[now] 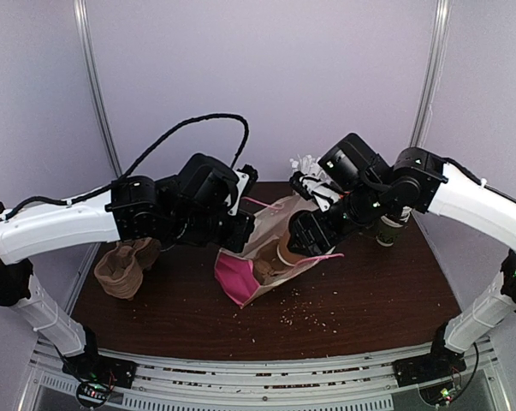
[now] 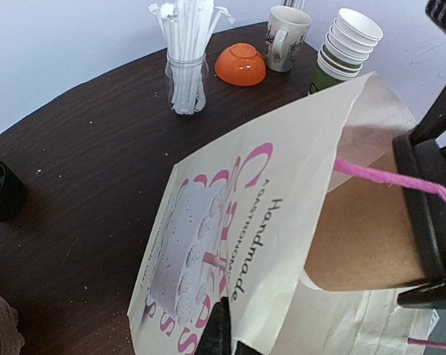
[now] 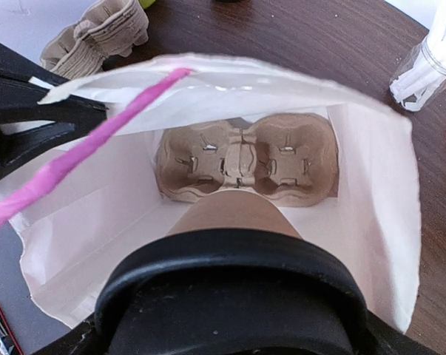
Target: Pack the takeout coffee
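Gripping the cup (image 3: 234, 211) wide-jawed by its lid (image 3: 230, 296), your right gripper (image 1: 302, 240) has it partway into the bag (image 2: 282, 185); left gripper (image 2: 221, 333) clamps shut on the rim (image 3: 230, 78); tray (image 3: 245, 159) ahead awaits.

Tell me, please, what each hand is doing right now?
Left hand: closed on the paper bag's rim.
Right hand: holding the takeout coffee.

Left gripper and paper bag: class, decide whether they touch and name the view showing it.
Touching. The right wrist view shows the left gripper clamping the paper bag by its rim.
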